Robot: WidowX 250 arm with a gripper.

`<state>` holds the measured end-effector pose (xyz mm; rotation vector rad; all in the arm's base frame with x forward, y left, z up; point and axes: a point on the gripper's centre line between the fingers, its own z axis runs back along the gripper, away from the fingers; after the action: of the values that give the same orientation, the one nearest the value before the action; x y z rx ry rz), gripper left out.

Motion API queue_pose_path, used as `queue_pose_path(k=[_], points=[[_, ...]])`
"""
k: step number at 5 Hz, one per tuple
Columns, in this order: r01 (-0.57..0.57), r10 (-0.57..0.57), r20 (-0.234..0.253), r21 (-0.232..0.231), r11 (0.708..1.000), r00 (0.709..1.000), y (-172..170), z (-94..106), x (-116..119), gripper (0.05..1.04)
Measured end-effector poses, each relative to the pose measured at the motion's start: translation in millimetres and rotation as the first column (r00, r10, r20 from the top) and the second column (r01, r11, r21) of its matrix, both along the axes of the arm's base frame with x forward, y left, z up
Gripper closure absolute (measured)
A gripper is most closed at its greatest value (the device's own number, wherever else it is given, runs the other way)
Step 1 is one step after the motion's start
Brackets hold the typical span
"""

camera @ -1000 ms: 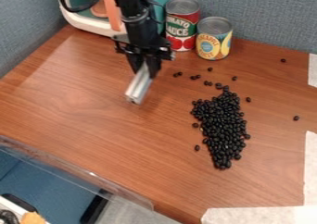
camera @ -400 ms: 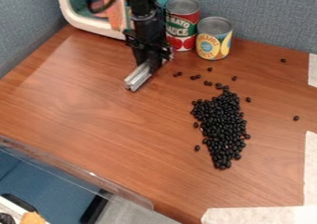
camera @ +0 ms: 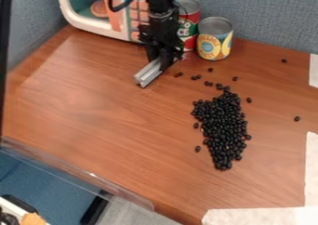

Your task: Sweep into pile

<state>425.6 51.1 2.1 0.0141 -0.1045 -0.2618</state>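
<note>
The arm is coming in from the top edge, and its gripper is hanging over the far part of the worktop, in front of the red can. The gripper is clamping a metal bar between its fingers. The bar is slanting toward the lower left of the view; whether its end is touching the worktop, I cannot tell.

The black beans are lying to the right of the bar and nearer the camera, apart from it. Most are forming one long heap, narrowing at its near end. Some are lying loose: a few between the heap and the cans, one just beside the heap on the left, others off to the right.

The yellow can is standing upright just beside the red can, which the arm is partly hiding. To their left, a white toy case is sitting at the back. White sheets are covering parts of the worktop's right and near edges.
</note>
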Motion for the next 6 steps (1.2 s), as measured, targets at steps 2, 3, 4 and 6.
queue_pose_path(k=[2,3,4,6], points=[[0.052,-0.053,0.015,0.004,0.999,0.999,-28.4,0.3,-1.5,0.717],[0.089,-0.089,0.017,-0.015,0.996,0.996,-53.9,0.7,-0.6,0.717],[0.081,-0.081,0.013,-0.025,0.996,0.997,-55.3,1.0,-0.7,0.717],[0.059,-0.06,-0.013,-0.036,0.998,0.998,-69.5,0.4,-3.7,0.717]])
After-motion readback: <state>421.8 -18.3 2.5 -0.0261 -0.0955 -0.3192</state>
